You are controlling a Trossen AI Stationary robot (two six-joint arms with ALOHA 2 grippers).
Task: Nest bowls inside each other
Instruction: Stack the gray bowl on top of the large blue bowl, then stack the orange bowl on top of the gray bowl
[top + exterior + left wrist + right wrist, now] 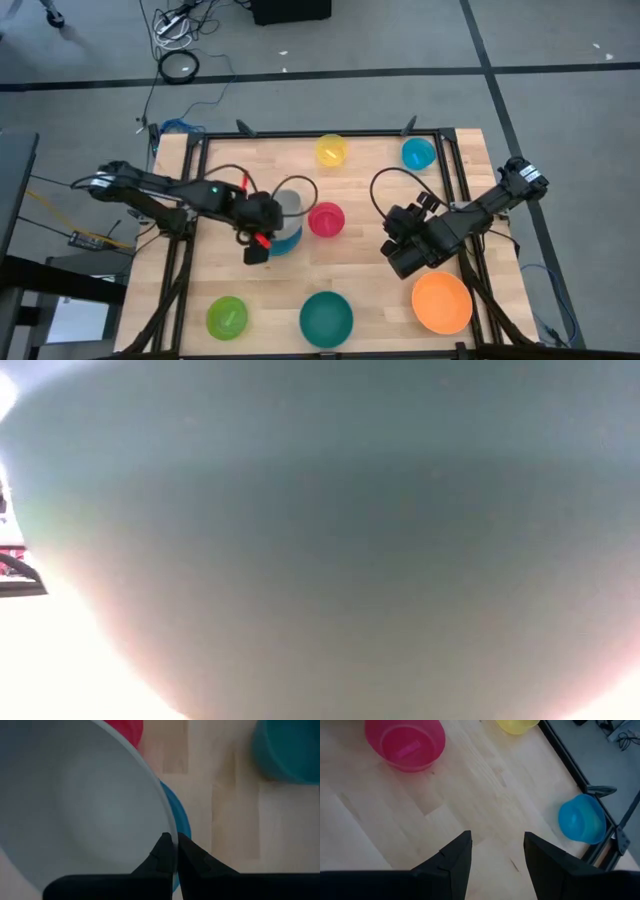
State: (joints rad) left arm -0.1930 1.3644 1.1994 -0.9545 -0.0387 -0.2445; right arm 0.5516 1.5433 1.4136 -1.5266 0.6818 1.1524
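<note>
My left gripper [270, 232] is shut on a pale grey-white bowl [290, 204], which hangs over a blue bowl [284, 243] at mid-table. Whether the two bowls touch, I cannot tell. A pink-red bowl [326, 218] stands just right of them. My right gripper [398, 256] hovers open over bare wood right of centre, with nothing between its fingers [455, 857]. Yellow [331, 150] and cyan [418, 153] bowls stand at the far edge. Lime green [227, 316], teal [326, 318] and orange [441, 302] bowls stand along the near edge. My left gripper pinches the pale bowl's rim [169, 829] on the side nearest the arm, one finger inside the bowl and one outside. The fingers slant down from the table's left. The bowl sits mouth up, slightly tilted, above the blue bowl [179, 817].
The teal bowl's wall [320, 540] fills the low view. Black frame rails [460, 190] run along the table's left, right and far edges. Bare wood [370, 290] lies between the teal and orange bowls and in front of my right gripper.
</note>
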